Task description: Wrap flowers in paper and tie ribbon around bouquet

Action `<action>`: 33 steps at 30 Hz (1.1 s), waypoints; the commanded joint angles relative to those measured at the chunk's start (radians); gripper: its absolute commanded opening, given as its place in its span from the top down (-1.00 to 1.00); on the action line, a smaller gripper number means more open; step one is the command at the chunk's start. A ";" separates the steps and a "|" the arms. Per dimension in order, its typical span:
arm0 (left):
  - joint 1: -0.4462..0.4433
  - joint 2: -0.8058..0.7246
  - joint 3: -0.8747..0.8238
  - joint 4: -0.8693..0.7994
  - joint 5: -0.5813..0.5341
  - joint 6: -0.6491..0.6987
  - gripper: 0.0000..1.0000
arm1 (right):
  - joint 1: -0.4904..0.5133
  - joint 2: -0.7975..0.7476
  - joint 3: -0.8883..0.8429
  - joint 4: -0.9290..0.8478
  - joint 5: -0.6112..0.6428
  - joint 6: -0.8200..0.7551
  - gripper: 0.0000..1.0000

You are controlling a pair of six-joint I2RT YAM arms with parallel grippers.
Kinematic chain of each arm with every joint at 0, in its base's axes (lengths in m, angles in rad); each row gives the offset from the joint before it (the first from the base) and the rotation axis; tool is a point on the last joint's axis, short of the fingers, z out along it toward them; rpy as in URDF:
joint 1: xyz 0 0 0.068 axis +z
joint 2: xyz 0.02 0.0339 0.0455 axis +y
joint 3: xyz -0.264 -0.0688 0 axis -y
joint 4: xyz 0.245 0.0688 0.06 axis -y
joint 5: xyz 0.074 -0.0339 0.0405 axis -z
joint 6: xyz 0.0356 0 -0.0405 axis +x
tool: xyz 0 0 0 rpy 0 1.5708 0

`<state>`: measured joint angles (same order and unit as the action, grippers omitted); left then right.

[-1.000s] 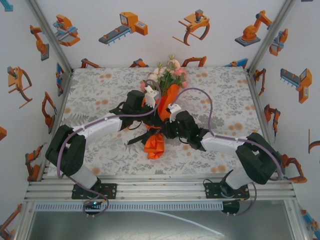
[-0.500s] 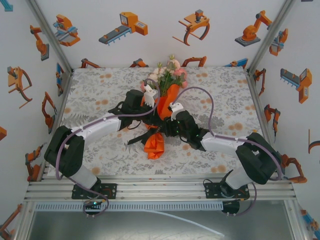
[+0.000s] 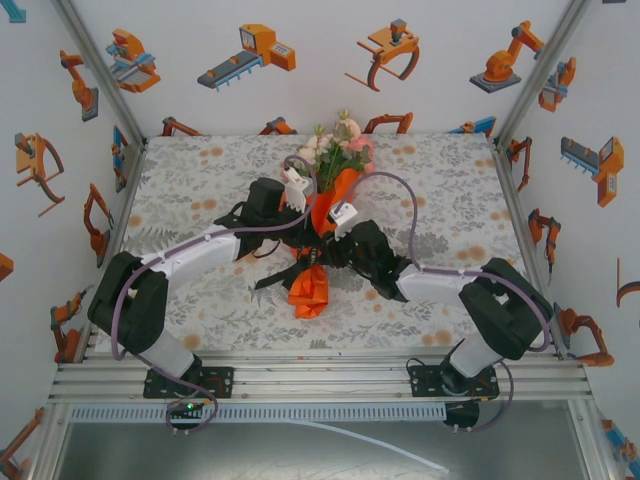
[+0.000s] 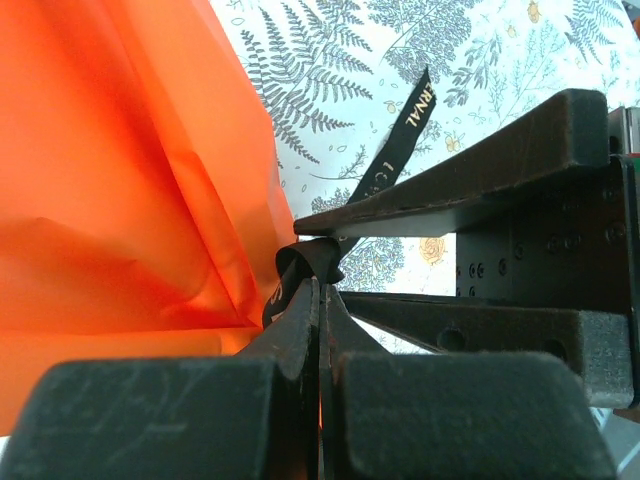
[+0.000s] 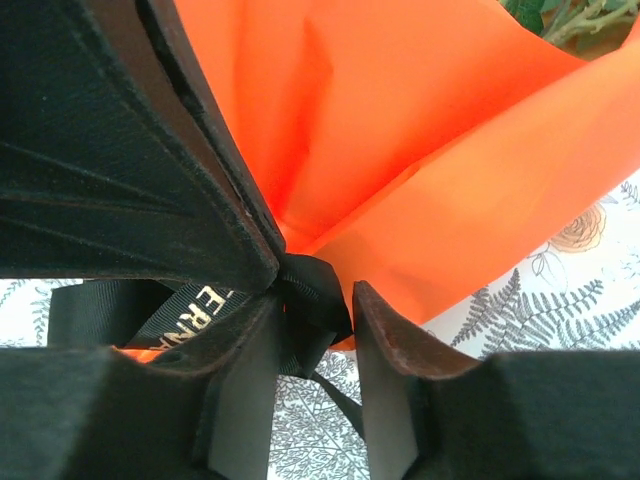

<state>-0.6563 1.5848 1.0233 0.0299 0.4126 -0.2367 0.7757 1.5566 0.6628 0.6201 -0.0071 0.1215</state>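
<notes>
Judged the wrapping done and the tying in hand. Spotted the orange paper cone bouquet (image 3: 336, 198) mid-frame in the top view, across the floral-print table (image 3: 200, 170), with pink, white and peach flowers (image 3: 340, 150) toward the upper edge. Caught the left pincer (image 4: 318, 290) clamped tight on the narrow black lettered ribbon (image 4: 405, 125), low centre in its wrist view, just beside the paper's gathered waist. Found the right pincer (image 5: 315, 290) narrowly parted, straddling the knot (image 5: 305, 320), apparently not squeezing it. Reckoned next on grabbing the free tail, then opposite pulls to cinch without tearing thin paper.
</notes>
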 commanded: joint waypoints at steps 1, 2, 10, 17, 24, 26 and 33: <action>-0.003 -0.041 -0.005 -0.009 0.024 -0.019 1.00 | 0.002 0.011 -0.018 0.102 -0.020 -0.038 0.53; -0.003 -0.042 -0.007 -0.008 0.026 -0.019 1.00 | 0.004 0.010 -0.018 0.107 -0.024 -0.036 0.64; 0.020 -0.064 -0.035 0.049 0.066 -0.077 0.55 | 0.002 0.002 -0.042 0.129 -0.058 -0.026 0.99; 0.071 -0.085 -0.049 0.062 0.024 -0.115 0.41 | 0.001 -0.015 -0.067 0.136 -0.083 -0.029 1.00; 0.058 0.027 0.073 -0.159 -0.031 -0.043 0.54 | 0.002 -0.027 -0.072 0.137 -0.083 -0.039 1.00; 0.049 0.041 0.076 -0.154 -0.020 -0.050 0.52 | 0.002 -0.027 -0.071 0.136 -0.081 -0.043 1.00; 0.047 0.080 0.098 -0.204 0.045 -0.029 0.48 | 0.002 -0.030 -0.071 0.136 -0.073 -0.047 1.00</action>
<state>-0.6083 1.6550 1.0847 -0.1314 0.3943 -0.2985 0.7757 1.5555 0.6010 0.7158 -0.0860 0.0948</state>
